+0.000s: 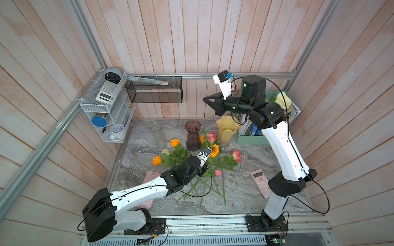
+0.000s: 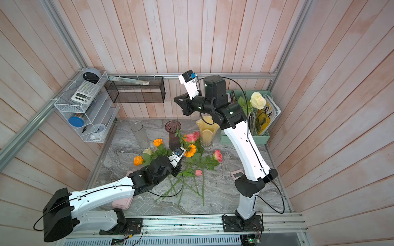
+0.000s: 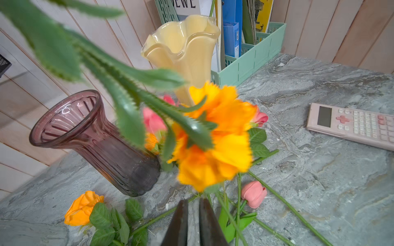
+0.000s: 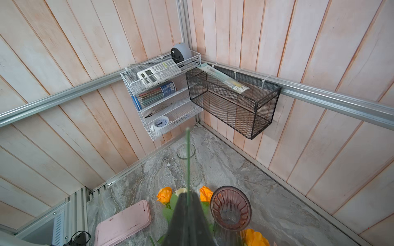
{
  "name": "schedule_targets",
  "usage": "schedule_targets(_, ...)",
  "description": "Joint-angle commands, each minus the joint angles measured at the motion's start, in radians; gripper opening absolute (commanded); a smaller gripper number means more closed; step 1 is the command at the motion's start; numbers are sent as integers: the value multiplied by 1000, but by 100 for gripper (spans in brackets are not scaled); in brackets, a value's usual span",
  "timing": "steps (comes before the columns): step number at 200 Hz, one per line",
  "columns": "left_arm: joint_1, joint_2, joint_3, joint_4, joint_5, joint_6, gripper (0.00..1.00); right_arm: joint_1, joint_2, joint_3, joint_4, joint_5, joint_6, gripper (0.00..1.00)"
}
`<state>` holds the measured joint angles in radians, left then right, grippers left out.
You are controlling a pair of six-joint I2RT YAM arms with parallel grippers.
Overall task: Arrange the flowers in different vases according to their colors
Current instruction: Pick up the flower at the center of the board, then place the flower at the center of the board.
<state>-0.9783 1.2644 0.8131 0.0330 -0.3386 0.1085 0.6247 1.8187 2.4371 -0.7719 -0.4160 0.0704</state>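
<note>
In both top views the right arm (image 1: pixel 281 144) stands tall, forearm reaching level above the yellow vase (image 1: pixel 227 130). The right gripper (image 1: pixel 205 100) is clamped on a thin stem (image 1: pixel 204 119) whose marigold (image 1: pixel 214 150) hangs head-down near the purple vase (image 1: pixel 193 136). The left arm (image 1: pixel 149 189) stretches low over the loose flowers (image 1: pixel 236 155) on the tabletop (image 1: pixel 245 198); its wrist camera (image 1: pixel 205 153) hides the fingertips.

The left wrist view shows the left gripper (image 3: pixel 193 202) a slit apart, tabletop showing through the gap — the marigold blurs just ahead.

In the right wrist view the right gripper pinches the stem; the clear vase (image 4: pixel 191 168) stands beyond, crossed by it.
</note>
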Motion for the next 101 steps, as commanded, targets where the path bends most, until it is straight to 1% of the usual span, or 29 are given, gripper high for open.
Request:
schedule_targets(1, 1, 2, 1, -2, -12, 8, 15, -8, 7, -29, 45, 36, -13, 0)
schedule_targets(27, 0, -22, 0, -1, 5, 9, 12, -19, -3, -40, 46, 100, -22, 0)
schedule_targets(44, 1, -26, 0, -5, -11, 13, 10, -33, -21, -47, 53, 106, -23, 0)
schedule_targets(71, 0, -16, 2, -13, 1, 9, 10, -49, -63, -53, 31, 127, -32, 0)
schedule_targets(80, 0, -14, 1, -16, 23, -1, 16, -57, -85, -61, 15, 150, -38, 0)
schedule_targets(95, 1, -1, 11, -43, 87, -21, 31, -74, -134, -106, 2, 179, -40, 0)
schedule_targets(101, 1, 11, 22, -71, 107, -33, 34, -83, -160, -132, 0, 190, -39, 0)
